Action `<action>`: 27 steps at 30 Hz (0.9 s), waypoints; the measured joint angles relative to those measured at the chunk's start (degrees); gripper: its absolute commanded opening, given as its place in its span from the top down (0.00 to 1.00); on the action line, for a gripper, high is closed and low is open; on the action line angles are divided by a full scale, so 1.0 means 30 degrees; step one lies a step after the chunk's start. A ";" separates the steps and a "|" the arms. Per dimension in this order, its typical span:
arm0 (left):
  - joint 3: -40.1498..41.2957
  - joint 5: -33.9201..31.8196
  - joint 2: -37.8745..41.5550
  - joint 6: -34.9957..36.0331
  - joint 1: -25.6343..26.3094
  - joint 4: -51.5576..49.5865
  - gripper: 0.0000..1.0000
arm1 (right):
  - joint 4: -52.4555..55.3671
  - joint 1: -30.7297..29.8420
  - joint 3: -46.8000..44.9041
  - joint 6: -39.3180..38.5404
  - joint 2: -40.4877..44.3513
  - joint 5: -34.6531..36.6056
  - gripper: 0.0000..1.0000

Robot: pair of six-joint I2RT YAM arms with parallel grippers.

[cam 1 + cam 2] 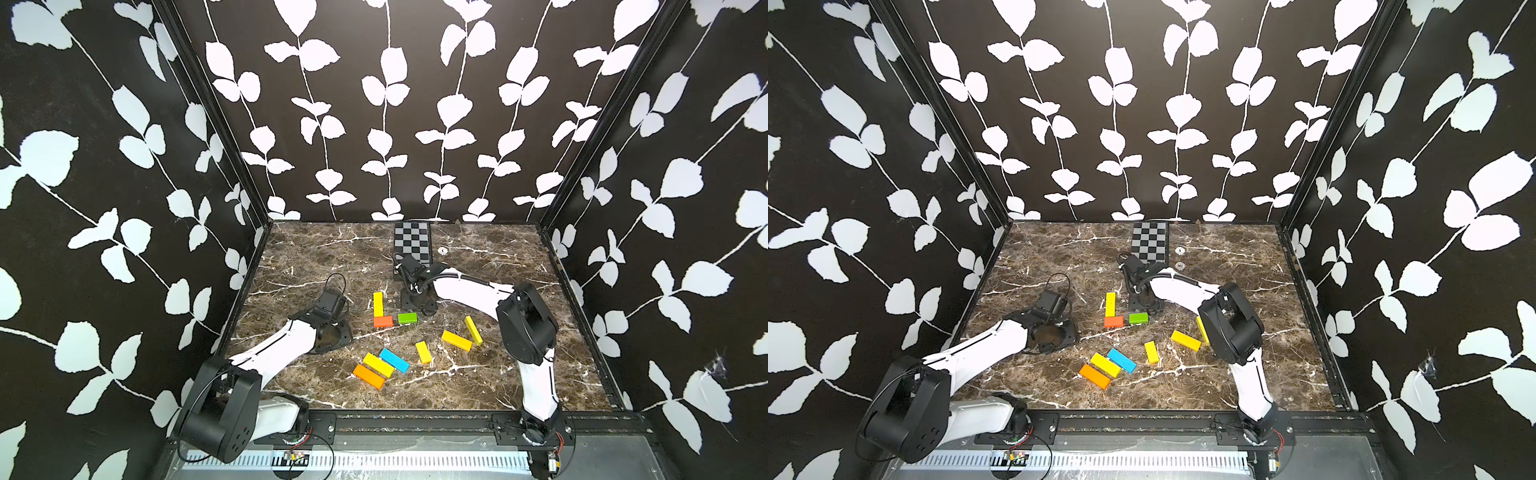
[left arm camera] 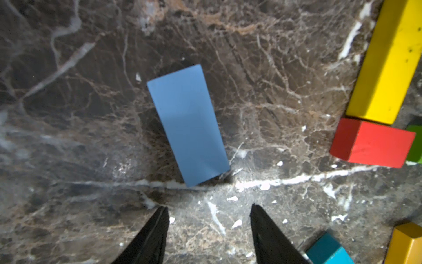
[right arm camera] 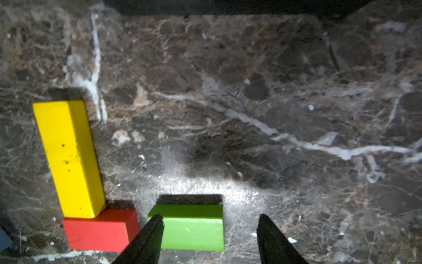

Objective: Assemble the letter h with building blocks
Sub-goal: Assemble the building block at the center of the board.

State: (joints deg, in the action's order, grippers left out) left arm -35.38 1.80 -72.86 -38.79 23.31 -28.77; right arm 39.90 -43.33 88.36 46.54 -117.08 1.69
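Five yellow blocks (image 1: 377,303) (image 1: 423,352) (image 1: 456,340) (image 1: 473,330) (image 1: 378,365), two blue (image 1: 394,360) (image 2: 188,124), one orange (image 1: 368,376) (image 1: 382,321), one red, one green (image 1: 407,318).

Soft, blurry wrist views; a bright glare patch whitens the marble tabletop (image 3: 205,182).

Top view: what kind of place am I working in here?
Probably a small enclosed robot test booth, not a home: leaf-print walls close in three sides of a marble-look table, and a checkered board sits at the back.
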 measured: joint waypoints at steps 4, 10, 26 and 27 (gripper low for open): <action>-0.0525 0.0080 -0.0495 0.0255 0.0197 0.0131 0.41 | -0.0073 0.0160 0.0000 0.0138 -0.0357 0.0131 0.41; -0.1392 0.0168 -0.1960 0.0576 0.0707 0.0495 0.41 | -0.0058 0.0160 0.0000 0.0197 -0.0816 0.0357 0.41; -0.1705 0.0182 -0.2834 0.0794 0.1005 0.0772 0.42 | -0.0124 -0.0160 -0.0299 0.0291 -0.0852 0.0335 0.46; -0.1705 0.0182 -0.2834 0.0794 0.1005 0.0772 0.41 | -0.0124 -0.0189 -0.0299 0.0291 -0.0852 0.0335 0.46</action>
State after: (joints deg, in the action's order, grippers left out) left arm -40.49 2.35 -81.36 -36.40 26.33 -26.46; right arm 39.53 -43.90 87.46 47.42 -119.63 2.70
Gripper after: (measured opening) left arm 0.585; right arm 0.539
